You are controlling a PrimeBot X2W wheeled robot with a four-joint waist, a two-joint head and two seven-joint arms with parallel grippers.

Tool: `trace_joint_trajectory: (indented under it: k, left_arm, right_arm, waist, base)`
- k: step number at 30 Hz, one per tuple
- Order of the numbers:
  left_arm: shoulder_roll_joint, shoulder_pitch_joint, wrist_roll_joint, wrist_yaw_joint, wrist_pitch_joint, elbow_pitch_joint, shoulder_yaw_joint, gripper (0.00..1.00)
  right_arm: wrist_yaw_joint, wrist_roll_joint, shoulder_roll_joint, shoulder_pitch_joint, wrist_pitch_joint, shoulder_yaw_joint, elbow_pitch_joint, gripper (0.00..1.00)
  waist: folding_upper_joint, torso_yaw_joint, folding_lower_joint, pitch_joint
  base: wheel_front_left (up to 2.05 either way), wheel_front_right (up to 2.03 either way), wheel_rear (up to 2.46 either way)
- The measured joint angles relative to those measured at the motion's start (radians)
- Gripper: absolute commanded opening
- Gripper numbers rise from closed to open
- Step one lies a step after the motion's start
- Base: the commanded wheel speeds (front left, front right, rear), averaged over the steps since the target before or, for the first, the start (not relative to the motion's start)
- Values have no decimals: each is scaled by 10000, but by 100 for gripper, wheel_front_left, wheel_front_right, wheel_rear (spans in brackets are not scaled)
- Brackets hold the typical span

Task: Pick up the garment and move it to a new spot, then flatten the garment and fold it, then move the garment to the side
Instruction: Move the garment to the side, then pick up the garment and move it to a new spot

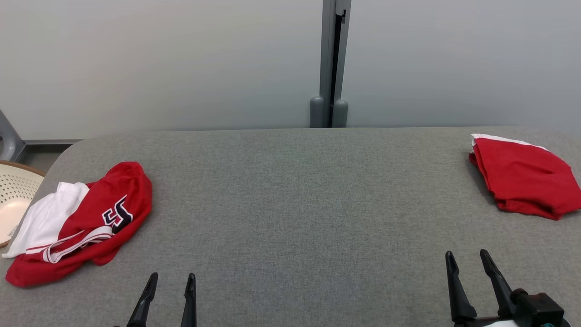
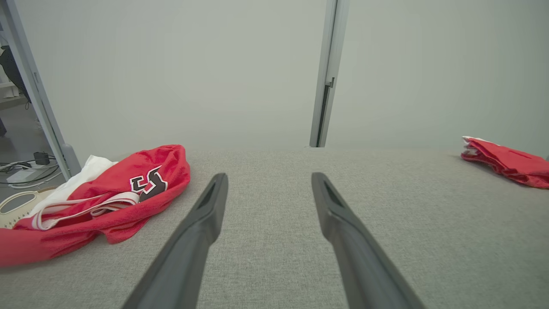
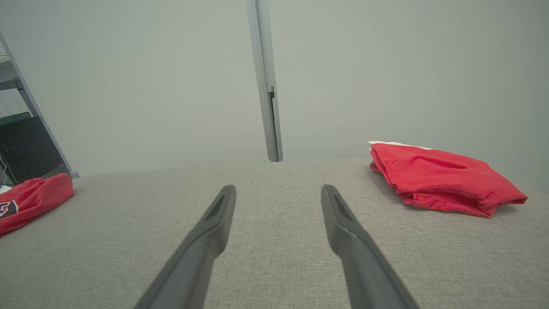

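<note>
A crumpled red and white garment [image 1: 86, 218] with a dark emblem lies in a heap at the left end of the grey table [image 1: 295, 204]; it also appears in the left wrist view [image 2: 107, 197]. My left gripper [image 1: 171, 279] [image 2: 268, 178] stands open near the front edge, to the right of that heap and apart from it. My right gripper [image 1: 467, 256] [image 3: 279, 191] is open at the front right with nothing between its fingers. A folded red garment [image 1: 522, 175] [image 3: 437, 176] rests at the far right end.
A pale perforated basket [image 1: 16, 195] sits beyond the table's left end. A grey wall with a vertical post [image 1: 330, 63] runs behind the table. The broad middle of the grey surface lies between the two garments.
</note>
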State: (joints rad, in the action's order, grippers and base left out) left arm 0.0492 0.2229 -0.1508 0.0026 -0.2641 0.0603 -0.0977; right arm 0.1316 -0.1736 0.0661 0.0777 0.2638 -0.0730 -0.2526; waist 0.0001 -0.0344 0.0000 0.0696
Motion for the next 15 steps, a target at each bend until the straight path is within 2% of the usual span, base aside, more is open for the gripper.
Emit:
trace_joint_trajectory:
  k: [15]
  left_arm:
    - [-2,-102,205,-8,0,79,-15,100]
  right_arm:
    - [0,38,-54,24,0,67,-48,100]
  waist:
    - [0,-246,0,-104]
  base:
    - [0,0,0]
